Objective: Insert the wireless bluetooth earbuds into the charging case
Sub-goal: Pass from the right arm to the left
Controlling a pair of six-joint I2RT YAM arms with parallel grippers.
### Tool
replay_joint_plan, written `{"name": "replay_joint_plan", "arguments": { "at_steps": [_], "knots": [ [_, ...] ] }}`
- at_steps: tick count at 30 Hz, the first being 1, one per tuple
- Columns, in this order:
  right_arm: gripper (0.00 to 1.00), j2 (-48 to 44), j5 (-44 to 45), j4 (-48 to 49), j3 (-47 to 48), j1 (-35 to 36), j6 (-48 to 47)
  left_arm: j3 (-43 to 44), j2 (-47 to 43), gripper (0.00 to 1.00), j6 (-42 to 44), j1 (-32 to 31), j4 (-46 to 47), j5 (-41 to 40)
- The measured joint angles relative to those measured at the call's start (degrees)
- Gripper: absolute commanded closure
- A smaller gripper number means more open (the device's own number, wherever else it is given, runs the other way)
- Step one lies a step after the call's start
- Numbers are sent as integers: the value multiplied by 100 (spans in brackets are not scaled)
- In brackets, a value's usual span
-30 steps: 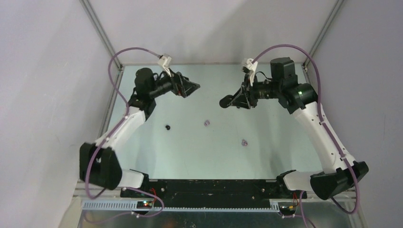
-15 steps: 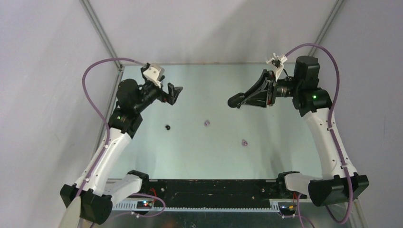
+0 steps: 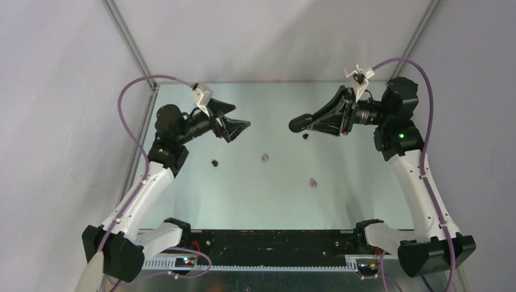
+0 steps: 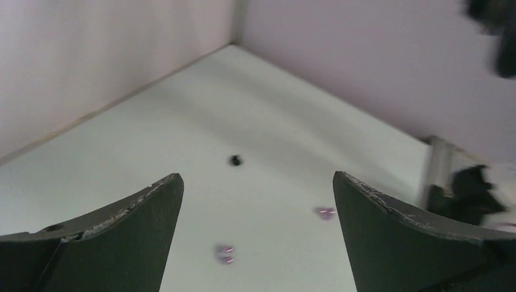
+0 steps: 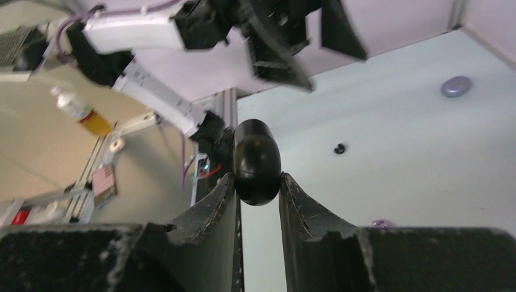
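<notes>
Hard bits first. The right gripper [image 5: 257,177] is pinching a glossy black oval that we take for the charging case [image 5: 257,152]. Its lower half is buried between the fingers, and we can't tell whether the lid is up or down. The earbuds are just specks from above and blurry in the left wrist view, so we can't say which way any of them lies.

Count: four buds, all loose on the table [image 3: 353,201], none in the case.
- Closest to the arm bases is a lilac one [image 3: 313,182], nearer than the case and a bit to its right.
- Next is a black one [image 3: 214,162], well off to the case's left.
- The second lilac [image 3: 264,157] is nearer than the case and just to its left.
- The second black [image 3: 304,135] sits almost under the case.

Two cases, the black one held and a lilac one on the table; two arms. The left gripper [image 4: 257,176], off to the held case's left, has its fingers spread wide and holds nothing.

The tabletop is smooth, pale and faintly green. The walls are plain and pale, with metal posts in the far corners.
</notes>
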Motion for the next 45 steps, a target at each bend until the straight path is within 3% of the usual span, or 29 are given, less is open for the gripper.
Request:
{"name": "replay_joint_plan", "arguments": {
  "at_steps": [4, 9, 20, 27, 36, 45],
  "knots": [
    [90, 166, 671, 1322, -247, 48, 1239, -562, 57, 1, -1386, -214, 1556, 734],
    [90, 442, 1338, 2444, -678, 149, 2409, -1419, 120, 0, -2933, -299, 3639, 1045],
    [89, 743, 1799, 3279, -949, 664, 3152, -2002, 868, 0, -5121, -813, 6754, 831],
    [89, 979, 1928, 3362, -951, 957, 3130, -2037, 1187, 1, -5657, -955, 7434, 501],
    [88, 1169, 1928, 3377, -955, 1287, 3115, -2037, 1344, 1, -5786, -1051, 7554, 286],
    [88, 1401, 1923, 3462, -953, 1569, 3077, -2037, 1351, 10, -5783, -1102, 7545, 278]
  ]
}}
